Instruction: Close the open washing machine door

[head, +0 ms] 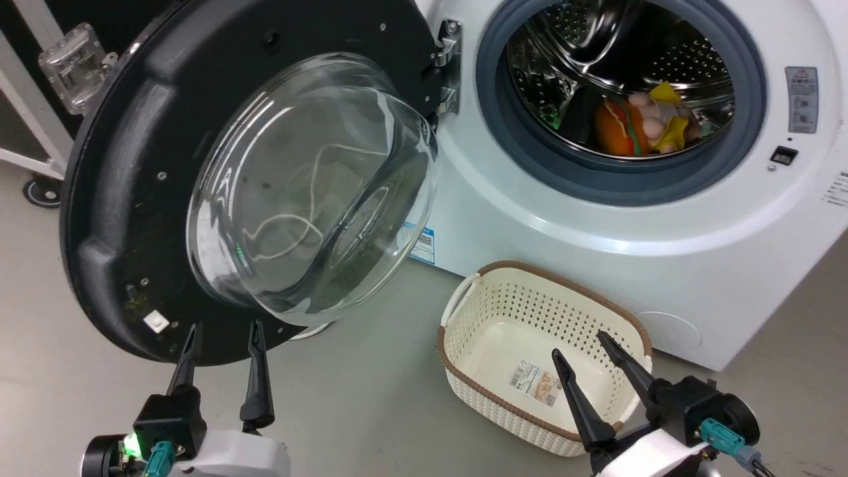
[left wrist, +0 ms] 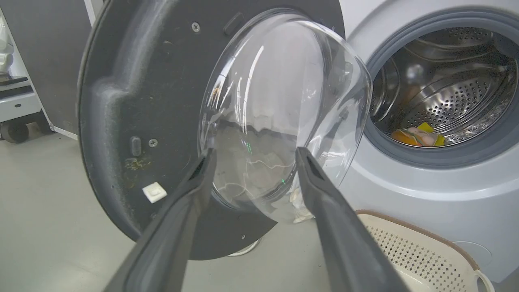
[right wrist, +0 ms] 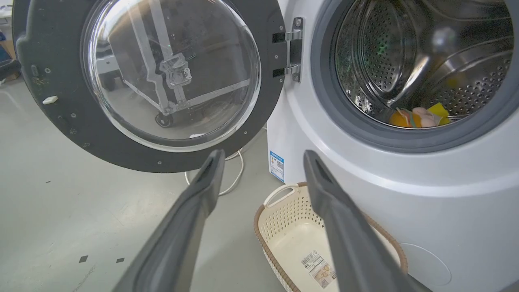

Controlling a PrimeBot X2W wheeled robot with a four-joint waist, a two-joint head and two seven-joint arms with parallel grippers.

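Observation:
The washing machine door [head: 119, 199] stands swung wide open to the left of the drum, its black rim and bulging glass bowl [head: 311, 185] facing me, held by a metal hinge [head: 449, 66]. It also shows as the door [left wrist: 138, 113] in the left wrist view and the door [right wrist: 61, 105] in the right wrist view. My left gripper [head: 224, 331] is open just below the door's lower rim, nothing between its fingers. My right gripper [head: 582, 344] is open above the basket, away from the door.
A white washing machine [head: 662, 265] fills the right side, its steel drum [head: 623, 73] holding soft toys [head: 642, 122]. An empty cream basket [head: 477, 344] sits on the grey floor in front. A white cable [right wrist: 237, 174] lies under the door. A wheeled frame [head: 40, 119] stands far left.

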